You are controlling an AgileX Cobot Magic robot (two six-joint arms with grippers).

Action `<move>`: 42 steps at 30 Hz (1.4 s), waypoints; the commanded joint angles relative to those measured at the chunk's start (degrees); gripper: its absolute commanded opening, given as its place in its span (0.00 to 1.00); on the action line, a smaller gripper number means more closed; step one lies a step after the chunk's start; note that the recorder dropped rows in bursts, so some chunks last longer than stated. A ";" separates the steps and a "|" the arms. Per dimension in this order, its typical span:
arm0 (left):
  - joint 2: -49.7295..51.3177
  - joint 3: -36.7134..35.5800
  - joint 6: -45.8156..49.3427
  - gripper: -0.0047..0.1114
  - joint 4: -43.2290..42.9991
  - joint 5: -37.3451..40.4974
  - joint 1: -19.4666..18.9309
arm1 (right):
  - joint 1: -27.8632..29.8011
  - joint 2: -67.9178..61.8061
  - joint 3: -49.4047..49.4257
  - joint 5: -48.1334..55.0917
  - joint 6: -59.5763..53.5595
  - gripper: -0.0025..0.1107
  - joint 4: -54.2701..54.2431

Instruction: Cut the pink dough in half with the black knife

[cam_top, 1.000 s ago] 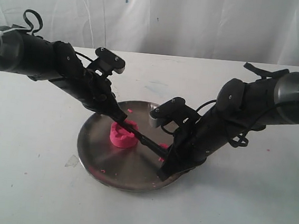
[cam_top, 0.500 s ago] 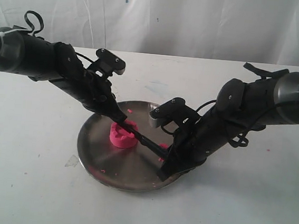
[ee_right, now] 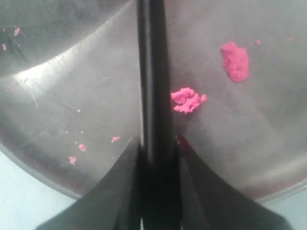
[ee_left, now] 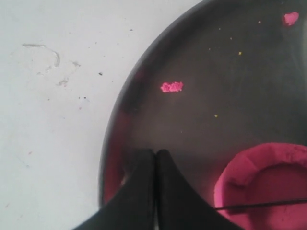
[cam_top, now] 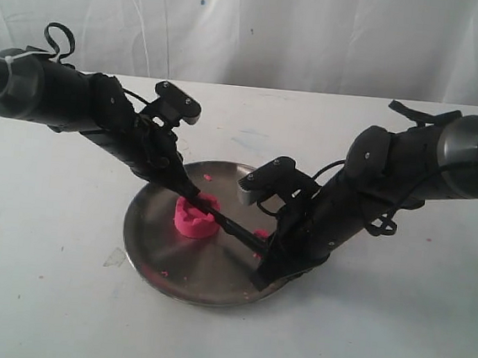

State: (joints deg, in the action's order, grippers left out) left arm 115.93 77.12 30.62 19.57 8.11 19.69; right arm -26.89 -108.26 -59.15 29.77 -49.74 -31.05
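The pink dough sits on the steel plate, near the plate's middle. The plate rests on the white tabletop.

The right tool stands over the plate's right rim, clenched on the handle of the black knife. The blade reaches toward the plate's middle and lies across the dough's top.

The left tool is inside the plate's far rim, just beside the dough. Its fingers are pressed together on nothing. Whether it touches the dough, I cannot tell.

Pink crumbs dot the plate.
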 commanded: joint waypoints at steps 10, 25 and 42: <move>-3.24 -0.35 -0.59 0.04 0.50 5.42 -0.22 | -0.04 0.09 -0.11 -0.44 0.93 0.02 -0.37; 1.17 -0.35 -0.69 0.04 0.50 5.49 -0.22 | -0.04 0.09 -0.11 -0.33 0.97 0.02 -0.37; -5.26 -0.35 -0.69 0.04 0.50 5.79 -0.22 | -0.04 0.09 -0.11 -0.44 0.97 0.02 -0.37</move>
State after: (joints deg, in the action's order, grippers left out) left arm 113.17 76.98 30.35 19.85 12.73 19.38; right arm -26.89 -108.26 -59.28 29.74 -48.81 -31.43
